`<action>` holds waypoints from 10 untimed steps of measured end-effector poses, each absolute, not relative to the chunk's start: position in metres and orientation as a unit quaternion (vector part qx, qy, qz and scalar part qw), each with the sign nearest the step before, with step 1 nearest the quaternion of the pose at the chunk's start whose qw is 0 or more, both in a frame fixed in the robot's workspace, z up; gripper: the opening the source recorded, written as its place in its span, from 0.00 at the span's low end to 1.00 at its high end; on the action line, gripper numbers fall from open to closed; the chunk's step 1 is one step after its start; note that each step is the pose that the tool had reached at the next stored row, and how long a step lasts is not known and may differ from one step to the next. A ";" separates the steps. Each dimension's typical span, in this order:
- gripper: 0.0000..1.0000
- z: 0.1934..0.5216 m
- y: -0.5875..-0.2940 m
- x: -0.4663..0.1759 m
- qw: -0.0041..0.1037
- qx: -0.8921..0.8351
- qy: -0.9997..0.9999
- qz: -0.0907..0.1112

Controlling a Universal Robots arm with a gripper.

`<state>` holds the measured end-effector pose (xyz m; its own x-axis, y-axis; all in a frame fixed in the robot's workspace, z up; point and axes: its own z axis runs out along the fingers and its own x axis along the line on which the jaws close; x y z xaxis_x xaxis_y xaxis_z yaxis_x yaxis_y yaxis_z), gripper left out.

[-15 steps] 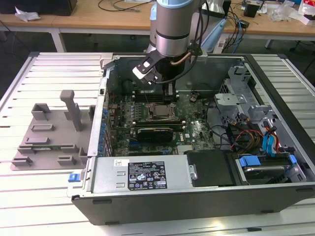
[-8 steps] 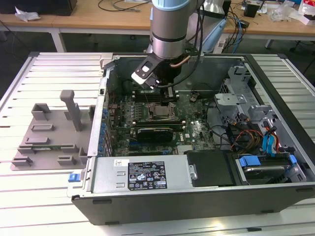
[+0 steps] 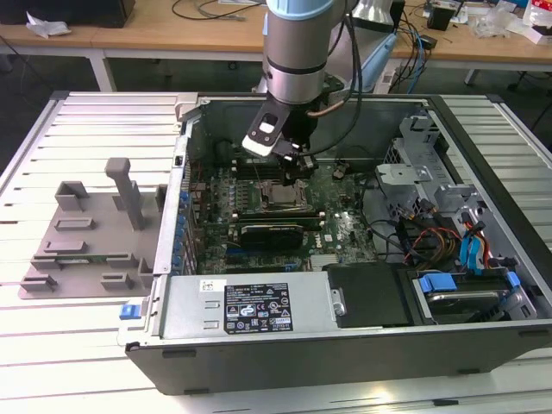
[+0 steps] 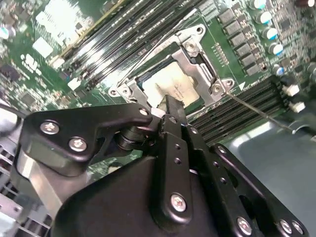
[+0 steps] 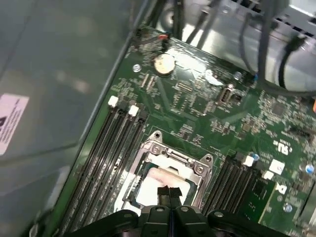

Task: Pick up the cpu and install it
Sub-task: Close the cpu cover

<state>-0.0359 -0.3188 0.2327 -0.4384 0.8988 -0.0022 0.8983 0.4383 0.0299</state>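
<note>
- In the exterior view the arm reaches down into the open computer case (image 3: 483,155). The gripper (image 3: 296,172) hangs just above the socket frame (image 3: 278,198) on the green motherboard (image 3: 345,228).
- A long black block (image 3: 272,233) lies at 6 o'clock from the socket, close to it. A grey plastic tray (image 3: 82,250) sits outside the case at 9 o'clock, on the exterior view's left, well apart from the gripper.
- In the second wrist view the cpu (image 4: 168,81) lies flat inside the metal socket frame, silver top up, between two banks of memory slots (image 4: 123,42). The gripper (image 4: 167,104) is directly over one edge of the cpu. I cannot tell whether it touches.
- In the first wrist view the two fingertips (image 5: 163,193) are pressed together, with only a thin line between them and nothing held. They stand over the near edge of the cpu (image 5: 153,178), which is seated in the socket. A round coin battery (image 5: 164,63) sits farther along the board.
</note>
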 end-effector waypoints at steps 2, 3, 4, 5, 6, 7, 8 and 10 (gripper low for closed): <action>0.11 0.233 -0.319 -0.036 0.009 0.509 0.861 0.012; 0.11 0.233 -0.319 -0.036 0.008 0.502 0.865 0.012; 0.11 0.233 -0.319 -0.036 0.008 0.479 0.878 0.013; 0.11 0.233 -0.319 -0.036 0.008 0.461 0.887 0.013; 0.11 0.233 -0.319 -0.036 0.008 0.439 0.898 0.013; 0.11 0.233 -0.319 -0.036 0.007 0.422 0.906 0.013; 0.11 0.233 -0.319 -0.036 0.007 0.410 0.912 0.013; 0.11 0.233 -0.319 -0.036 0.007 0.382 0.924 0.013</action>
